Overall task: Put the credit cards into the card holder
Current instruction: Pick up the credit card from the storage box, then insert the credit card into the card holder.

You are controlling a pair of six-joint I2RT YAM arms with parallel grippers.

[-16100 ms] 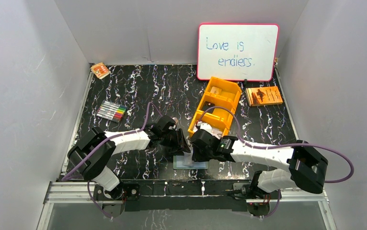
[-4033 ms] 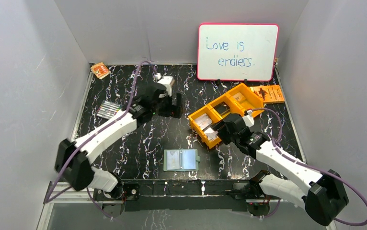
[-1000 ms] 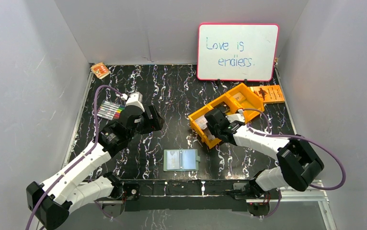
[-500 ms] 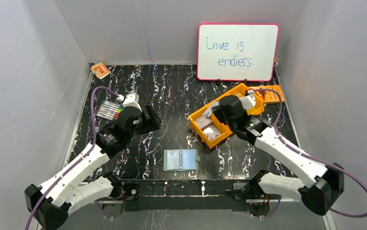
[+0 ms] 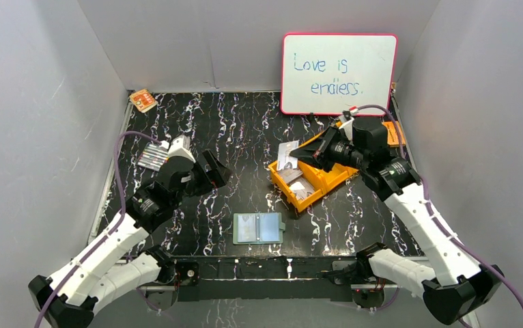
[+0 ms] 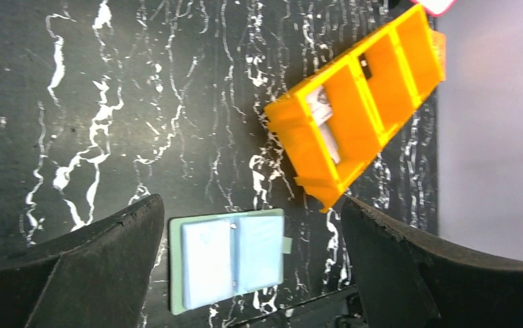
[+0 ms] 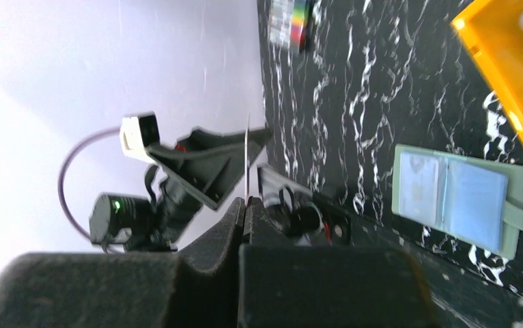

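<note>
While right claw (image 5: 302, 155) is clamped on one credit card (image 5: 287, 154), card holder (image 5: 259, 228) lies open on counter (image 5: 245, 130) near-left of it, long axis crosswise; left claw (image 5: 212, 172) gapes empty.

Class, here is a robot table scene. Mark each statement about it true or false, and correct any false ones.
1. The right gripper holds a card over the tray. True.
2. The card holder lies shut. False: it lies open, with its blue pockets showing.
3. The left gripper grips a card. False: its fingers are spread wide with nothing between them.
4. More cards lie in the tray. True.
5. The card holder sits inside the tray. False: it lies on the table, apart from the tray and nearer the arm bases.
</note>
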